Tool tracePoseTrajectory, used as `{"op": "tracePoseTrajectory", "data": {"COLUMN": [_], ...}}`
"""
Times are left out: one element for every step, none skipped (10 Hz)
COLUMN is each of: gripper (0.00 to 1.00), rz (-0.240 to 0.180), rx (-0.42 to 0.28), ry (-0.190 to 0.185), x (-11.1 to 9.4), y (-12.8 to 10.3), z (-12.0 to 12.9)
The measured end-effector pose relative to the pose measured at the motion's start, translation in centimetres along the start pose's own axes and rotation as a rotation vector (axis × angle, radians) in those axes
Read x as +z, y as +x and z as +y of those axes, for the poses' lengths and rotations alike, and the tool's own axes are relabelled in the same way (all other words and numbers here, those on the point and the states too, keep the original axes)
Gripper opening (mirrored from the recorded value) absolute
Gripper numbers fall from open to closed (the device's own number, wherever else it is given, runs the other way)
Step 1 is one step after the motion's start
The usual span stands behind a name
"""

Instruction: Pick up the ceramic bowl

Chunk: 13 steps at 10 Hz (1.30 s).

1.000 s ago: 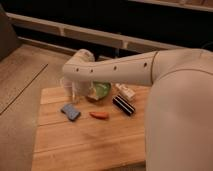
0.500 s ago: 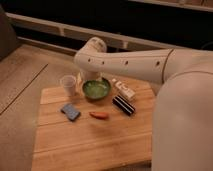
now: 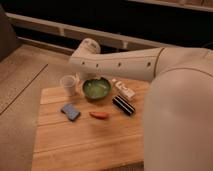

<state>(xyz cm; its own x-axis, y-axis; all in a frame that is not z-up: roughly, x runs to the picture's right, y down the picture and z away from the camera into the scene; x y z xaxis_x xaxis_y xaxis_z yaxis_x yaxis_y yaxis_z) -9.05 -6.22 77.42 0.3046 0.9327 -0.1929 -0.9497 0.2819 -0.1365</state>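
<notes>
The ceramic bowl [image 3: 96, 89] is round and shallow, glossy green inside with a darker rim. It stands on the far middle of the wooden table [image 3: 85, 145]. My white arm reaches from the right across the back of the table. My gripper [image 3: 80, 76] hangs at the arm's end, just behind and left of the bowl, between it and the small translucent cup [image 3: 69, 85]. It is mostly hidden by the arm. The bowl is not held.
A blue sponge [image 3: 70, 111] lies front left of the bowl and a red-orange item [image 3: 99, 115] in front of it. A black bar [image 3: 123, 105] and a white packet [image 3: 123, 90] lie to its right. My arm's bulk fills the right side.
The arm has risen and drawn back from over the table. The bowl and the cup, which it partly covered a second ago, now show in full. The objects have not moved.
</notes>
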Motion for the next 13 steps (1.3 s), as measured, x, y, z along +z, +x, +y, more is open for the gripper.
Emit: {"op": "tracePoseTrajectory", "data": {"gripper": [0.65, 0.65, 0.65, 0.65, 0.65, 0.65, 0.65, 0.65, 0.65, 0.65, 0.65, 0.65, 0.65], "rz": [-0.017, -0.026, -0.029, -0.027, -0.017, -0.003, 0.018, 0.042, 0.071, 0.084, 0.083, 0.085, 0.083], "rx": [-0.009, -0.005, 0.017, 0.043, 0.078, 0.106, 0.132, 0.158, 0.188, 0.205, 0.205, 0.204, 0.200], "ry": [0.014, 0.016, 0.001, -0.022, -0.053, -0.079, -0.101, -0.115, -0.116, -0.115, -0.121, -0.125, -0.124], "x": [1.2, 2.4, 4.4, 5.8, 7.8, 9.5, 11.4, 13.2, 14.9, 15.5, 15.5, 15.5, 15.4], "y": [-0.7, -1.1, -1.1, -0.9, -0.3, 0.3, 1.1, 2.1, 3.3, 3.9, 3.8, 3.8, 3.8], "z": [-0.9, -1.7, -2.9, -3.5, -4.4, -5.2, -6.2, -7.5, -9.1, -10.0, -9.6, -9.3, -9.3]}}
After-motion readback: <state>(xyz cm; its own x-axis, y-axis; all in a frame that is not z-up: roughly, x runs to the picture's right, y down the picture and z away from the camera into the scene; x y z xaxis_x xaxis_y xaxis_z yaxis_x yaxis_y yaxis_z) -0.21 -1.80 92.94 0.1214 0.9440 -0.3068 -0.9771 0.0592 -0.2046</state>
